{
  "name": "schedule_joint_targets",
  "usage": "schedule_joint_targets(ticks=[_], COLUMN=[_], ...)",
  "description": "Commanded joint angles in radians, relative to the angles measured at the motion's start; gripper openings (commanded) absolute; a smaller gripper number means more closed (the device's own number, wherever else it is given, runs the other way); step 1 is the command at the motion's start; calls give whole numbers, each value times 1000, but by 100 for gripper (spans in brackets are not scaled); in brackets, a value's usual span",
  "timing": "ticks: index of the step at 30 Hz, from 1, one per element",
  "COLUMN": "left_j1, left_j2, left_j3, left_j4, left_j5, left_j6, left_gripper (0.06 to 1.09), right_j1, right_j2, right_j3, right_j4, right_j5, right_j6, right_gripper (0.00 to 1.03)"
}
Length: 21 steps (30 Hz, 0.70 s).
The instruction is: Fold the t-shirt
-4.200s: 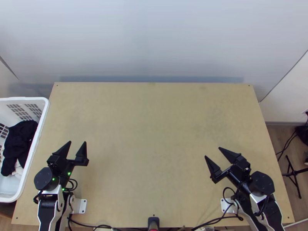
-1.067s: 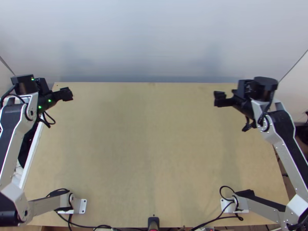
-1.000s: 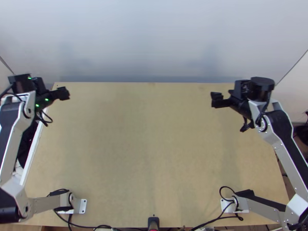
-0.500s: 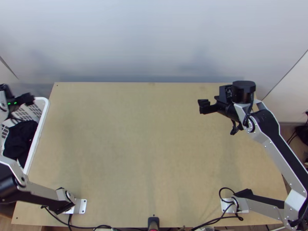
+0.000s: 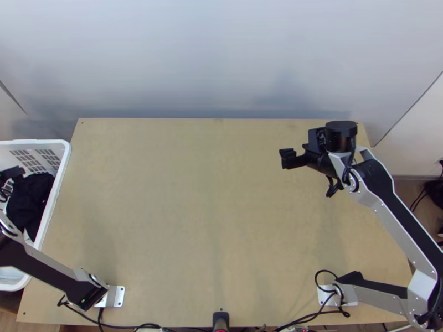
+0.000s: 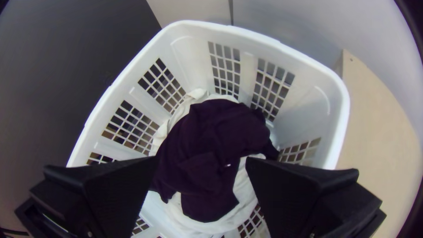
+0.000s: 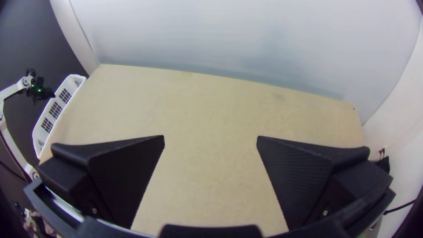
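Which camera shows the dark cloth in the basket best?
The left wrist view: it looks down on the bunched dark cloth. The top view shows it smaller; the right wrist view shows its basket, farther off.

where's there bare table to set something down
The table is bare across its middle, between the white basket and the right arm, right up to the back edge. Crowded: inside the basket, where dark cloth lies below the left claw.

In the top view, the left edge cuts off part of the white basket (image 5: 63, 166) and the left end effector (image 5: 16, 172), and dark cloth (image 6: 207, 150) partly hides white cloth (image 6: 243, 187).
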Motion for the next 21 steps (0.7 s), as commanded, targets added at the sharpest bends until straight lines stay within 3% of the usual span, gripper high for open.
schedule_joint_targets(ticks=[1,14,17,21], left_j1=[63,51,46,42], left_j2=[170,337,366,397], left_j3=[39,99,108,114], left_j4=[56,81,76,76], left_j5=[-1,-7,-6,31], left_j6=[32,28,32,35], left_gripper=[103,103,91,92], right_j1=[21,41,39,39], right_j2=[8,-1,0,0], right_j3=[-10,-56,-57,-56], right_j4=[3,-1,-1,-1], right_j5=[1,0,0,0], right_j6=[-16,7,8,10], right_gripper=[98,98,98,98])
